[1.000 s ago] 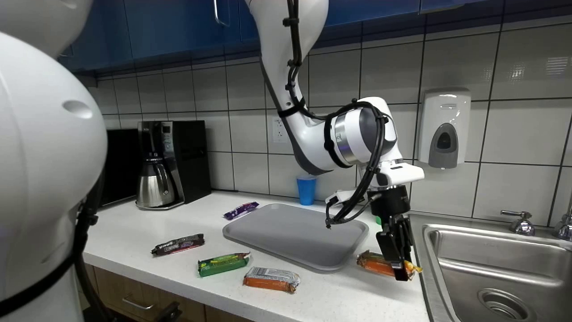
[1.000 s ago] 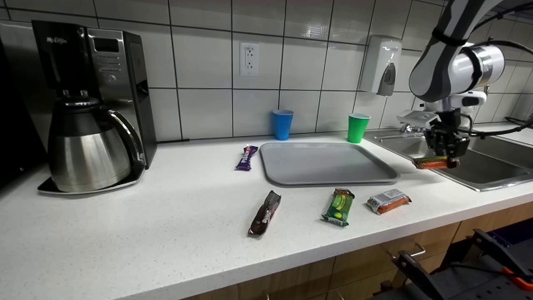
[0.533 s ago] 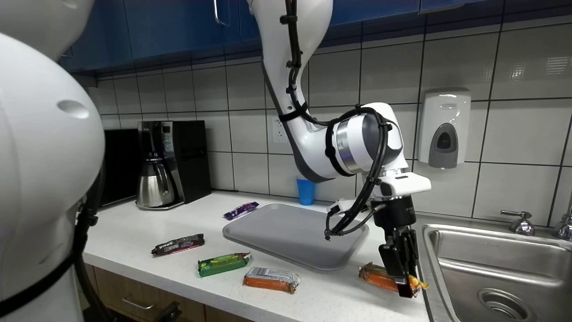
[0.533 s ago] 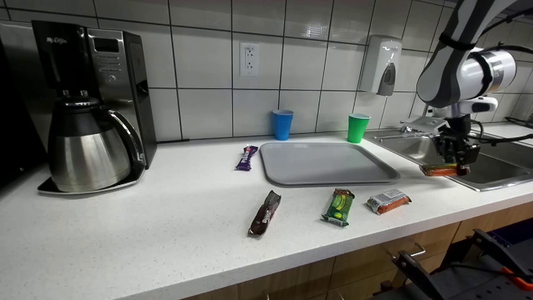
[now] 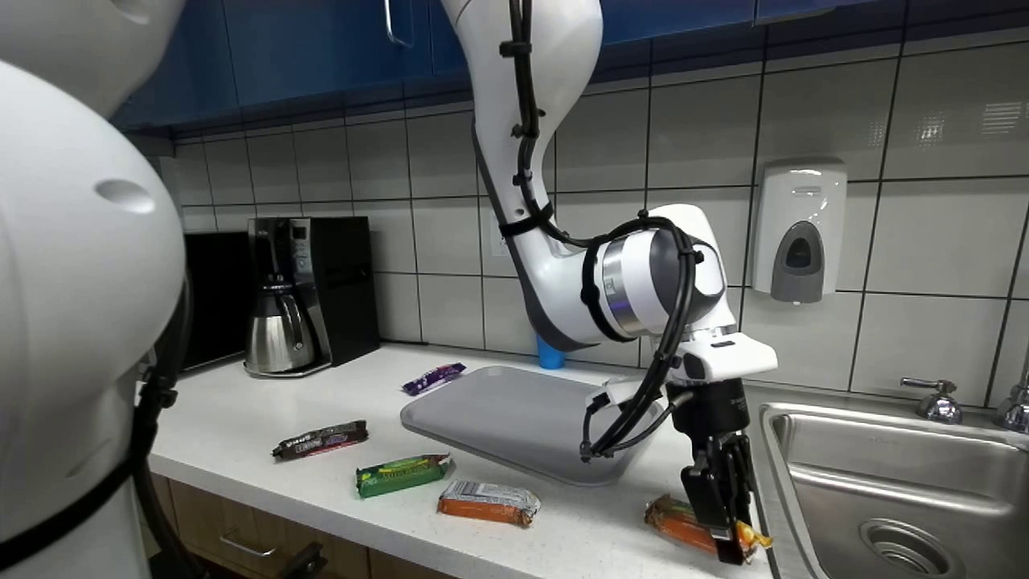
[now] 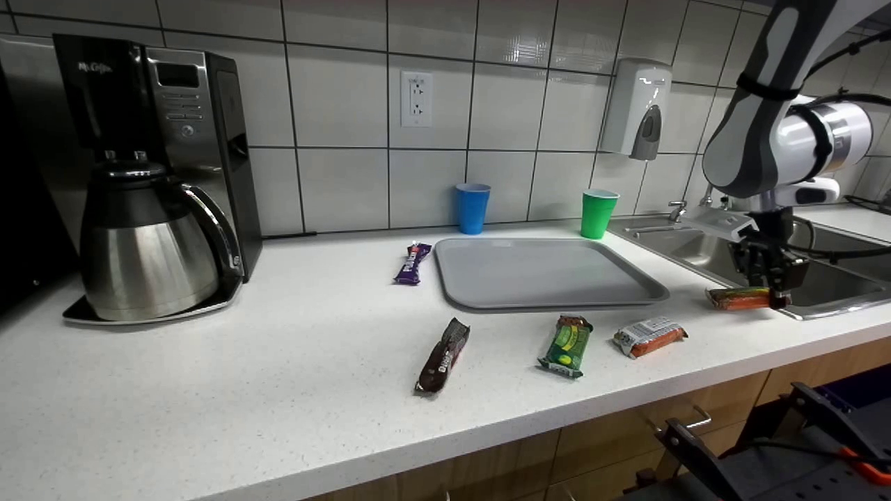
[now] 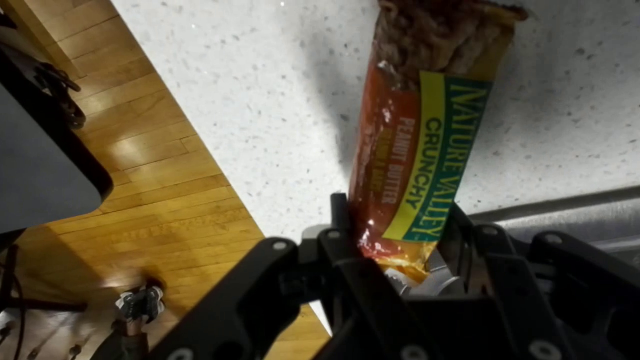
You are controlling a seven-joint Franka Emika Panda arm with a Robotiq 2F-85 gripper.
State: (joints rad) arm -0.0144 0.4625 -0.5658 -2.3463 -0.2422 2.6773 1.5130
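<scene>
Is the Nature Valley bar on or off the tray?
Off: the gripper holds the Nature Valley bar, away from the tray in both exterior views.

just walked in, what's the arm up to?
The gripper is closed on one end of a Nature Valley peanut butter bar, low at the counter beside the sink. Whether the bar touches the counter isn't clear. A purple bar, brown bar, green bar and silver-and-orange bar lie loose outside the gray tray.

Nature Valley bar (image 7: 419,145), label up, gripped
</scene>
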